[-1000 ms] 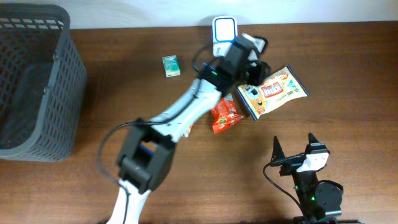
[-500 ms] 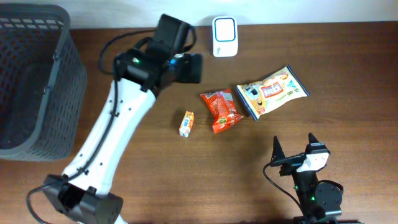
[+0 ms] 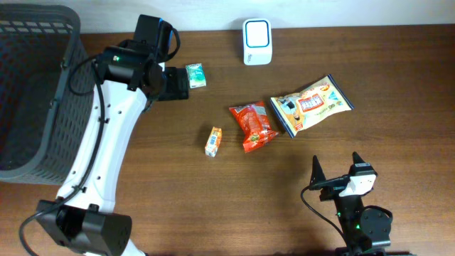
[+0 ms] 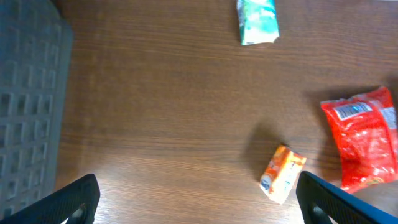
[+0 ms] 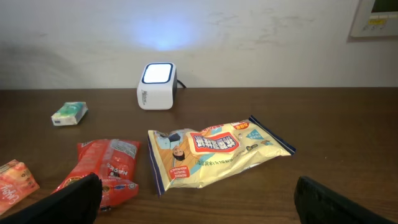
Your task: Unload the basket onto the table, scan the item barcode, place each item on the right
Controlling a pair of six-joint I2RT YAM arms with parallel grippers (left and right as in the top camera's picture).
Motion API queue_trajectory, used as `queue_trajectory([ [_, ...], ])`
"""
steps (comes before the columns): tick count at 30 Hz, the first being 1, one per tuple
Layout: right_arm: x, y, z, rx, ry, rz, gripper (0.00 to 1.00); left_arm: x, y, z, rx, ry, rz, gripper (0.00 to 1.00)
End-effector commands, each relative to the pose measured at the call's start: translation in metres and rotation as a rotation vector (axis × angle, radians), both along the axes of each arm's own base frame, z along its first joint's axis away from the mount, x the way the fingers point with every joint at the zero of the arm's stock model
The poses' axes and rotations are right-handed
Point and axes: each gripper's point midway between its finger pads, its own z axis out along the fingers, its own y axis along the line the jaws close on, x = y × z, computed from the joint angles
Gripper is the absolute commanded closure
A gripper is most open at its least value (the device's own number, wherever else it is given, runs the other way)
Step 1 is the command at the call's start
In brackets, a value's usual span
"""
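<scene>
Well apart from spread left jaws, orange carton (image 3: 213, 141)

Left wrist view — red snack bag (image 4: 364, 140) cut by right edge.

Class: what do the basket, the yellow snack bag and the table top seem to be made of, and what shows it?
Basket: probably moulded plastic, matt dark grey, walls an even grid of holes. Yellow snack bag: thin glossy plastic film, wrinkled and catching light. Table top: wood or wood-look laminate, brown grain lines, slight sheen.
</scene>
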Motion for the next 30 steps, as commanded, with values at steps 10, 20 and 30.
queue_trajectory([
  [10,-0.024,0.066,0.064,0.284,-0.19,0.423,0.02,-0.01,0.017,-0.009,0.038,0.059,0.043,0.01],
  [20,-0.069,0.05,0.192,0.209,-0.619,0.385,0.02,-0.012,0.017,-0.01,0.04,0.065,0.043,0.01],
  [30,-0.052,0.05,0.218,0.047,-0.22,0.32,0.02,-0.009,0.015,-0.009,0.037,0.054,0.039,0.01],
])
